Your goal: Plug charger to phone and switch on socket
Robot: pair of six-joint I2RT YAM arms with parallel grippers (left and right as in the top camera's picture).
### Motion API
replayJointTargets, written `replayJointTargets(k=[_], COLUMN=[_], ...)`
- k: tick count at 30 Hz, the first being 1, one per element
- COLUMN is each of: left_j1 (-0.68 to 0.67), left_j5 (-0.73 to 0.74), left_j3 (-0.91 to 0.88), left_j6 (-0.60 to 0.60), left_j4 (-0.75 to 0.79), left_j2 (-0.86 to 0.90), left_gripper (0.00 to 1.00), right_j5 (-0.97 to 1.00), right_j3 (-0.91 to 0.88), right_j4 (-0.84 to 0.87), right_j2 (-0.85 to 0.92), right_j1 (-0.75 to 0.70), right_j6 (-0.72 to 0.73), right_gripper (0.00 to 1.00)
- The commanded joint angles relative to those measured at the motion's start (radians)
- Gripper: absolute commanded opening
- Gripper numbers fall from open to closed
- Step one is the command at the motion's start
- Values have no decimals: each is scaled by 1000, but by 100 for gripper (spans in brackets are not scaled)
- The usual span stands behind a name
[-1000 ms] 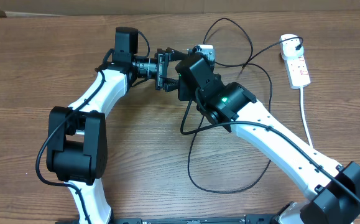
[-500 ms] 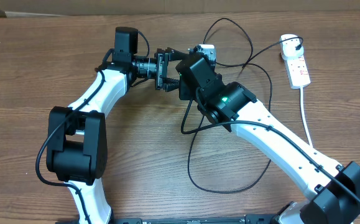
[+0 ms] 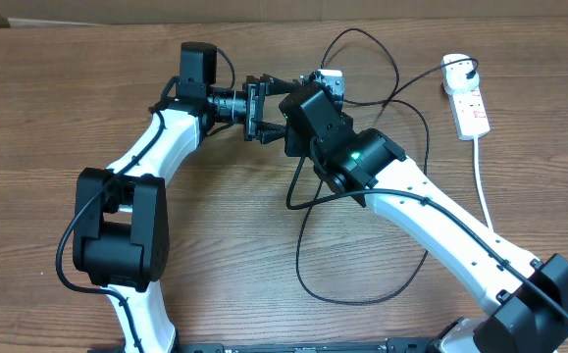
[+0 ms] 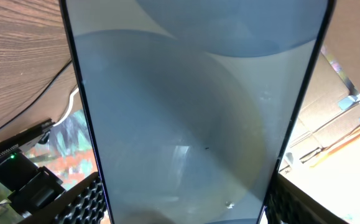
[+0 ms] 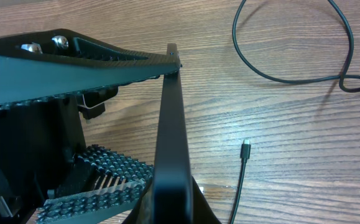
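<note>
Now phone (image 4: 180, 112) sits in L end effector (image 4: 186, 202) (off table (image 5: 291, 112)).

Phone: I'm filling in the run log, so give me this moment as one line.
phone: in left gripper | right gripper: shut by phone's edge | charger tip: loose on table | socket: away from both grippers

No text can be read anywhere. Red marks on the socket (image 3: 468, 98) are too small to make out. Tiny white print on a black part (image 4: 12, 151) beside the phone (image 4: 186, 124) is blurred.
</note>
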Motion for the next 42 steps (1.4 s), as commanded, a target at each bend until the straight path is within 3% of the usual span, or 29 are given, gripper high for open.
replayJointTargets(k=[1, 3, 5, 17, 26, 36, 42], left_j1=[-11, -11, -10, -9, -8, 17, 17], left_j5=[28, 29, 40, 42, -15, -45, -56], left_j3=[26, 26, 26, 26, 26, 26, 26], left_j6=[25, 40, 43, 78, 206, 379, 414], left_j4=[6, 24, 69, 298, 311, 362, 542], left_j2=[8, 8, 8, 8, 8, 8, 8], left_gripper=[66, 88, 100, 100, 100, 100, 100], right_j5=[-25, -25, -24, 72, 61, -372, -645], right_j3=[6, 7, 9, 10, 16, 16, 16], right_j4=[18, 18, 20, 23, -21, -4, 3], right_j2=[6, 6, 6, -38, -101, -121, -121], right_j1=[10, 10, 10, 5, -93, -322, -461], right_j6=[-10, -10, -5, 66, 122, 231, 379], right_gripper=[4, 4, 4, 4, 4, 4, 3])
